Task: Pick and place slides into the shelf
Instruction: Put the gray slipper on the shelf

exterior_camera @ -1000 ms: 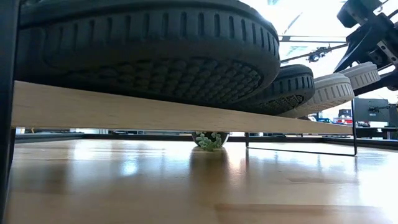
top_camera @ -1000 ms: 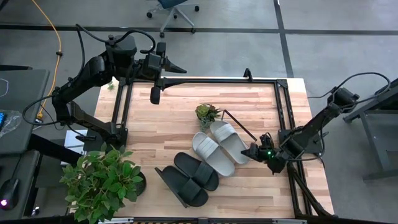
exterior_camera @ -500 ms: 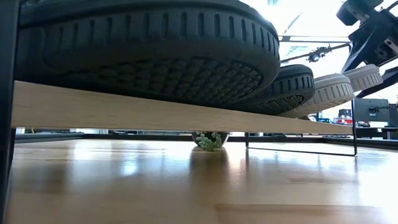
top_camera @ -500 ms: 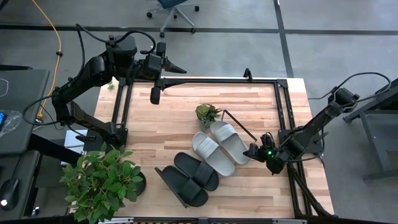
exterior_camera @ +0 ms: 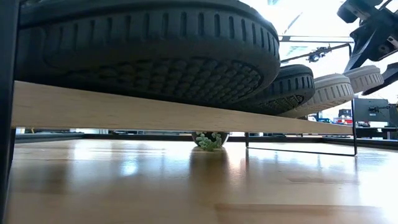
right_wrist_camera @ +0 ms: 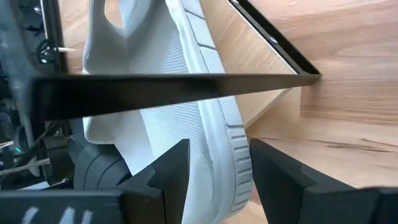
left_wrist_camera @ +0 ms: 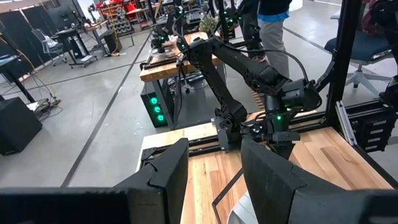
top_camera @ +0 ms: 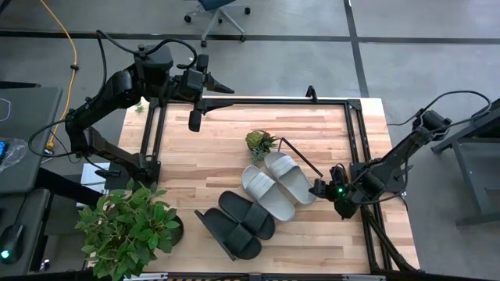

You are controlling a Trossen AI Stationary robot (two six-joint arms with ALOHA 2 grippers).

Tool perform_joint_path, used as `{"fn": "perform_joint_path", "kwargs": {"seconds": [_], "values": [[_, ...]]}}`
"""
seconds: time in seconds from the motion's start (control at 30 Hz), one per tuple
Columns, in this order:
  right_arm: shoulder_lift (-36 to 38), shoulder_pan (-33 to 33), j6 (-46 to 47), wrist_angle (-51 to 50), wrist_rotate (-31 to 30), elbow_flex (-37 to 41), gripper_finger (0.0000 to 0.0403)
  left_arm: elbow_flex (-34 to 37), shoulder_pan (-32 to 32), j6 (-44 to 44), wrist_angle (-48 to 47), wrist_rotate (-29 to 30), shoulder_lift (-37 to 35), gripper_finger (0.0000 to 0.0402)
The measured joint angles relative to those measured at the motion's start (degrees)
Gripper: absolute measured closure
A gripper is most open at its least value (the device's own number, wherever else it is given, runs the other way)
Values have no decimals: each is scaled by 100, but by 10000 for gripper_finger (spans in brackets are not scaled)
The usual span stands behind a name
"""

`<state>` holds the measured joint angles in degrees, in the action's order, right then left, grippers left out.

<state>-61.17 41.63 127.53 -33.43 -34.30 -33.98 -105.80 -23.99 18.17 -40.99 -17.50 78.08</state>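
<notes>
Right gripper (top_camera: 319, 188) beside grey slide (top_camera: 287, 176) — fingers seemingly apart.

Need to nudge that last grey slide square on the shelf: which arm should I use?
Right. The right gripper is open at the end grey slide on the shelf. The left gripper hangs at the table's far edge, away from all the slides.

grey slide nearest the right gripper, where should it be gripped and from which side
Probably by its outer side edge near the end that faces the right gripper. That grey slide lies on the shelf with another grey slide close against its other side, so only the right arm's side is free. The sole's rim is thin enough for open fingers to straddle.
</notes>
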Motion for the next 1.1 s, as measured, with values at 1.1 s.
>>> {"fn": "perform_joint_path", "kwargs": {"seconds": [1.1], "values": [[28,1257,-934,-2537,-1427,-2462,247,62,26,-224,-1049,-1087,265,263]]}}
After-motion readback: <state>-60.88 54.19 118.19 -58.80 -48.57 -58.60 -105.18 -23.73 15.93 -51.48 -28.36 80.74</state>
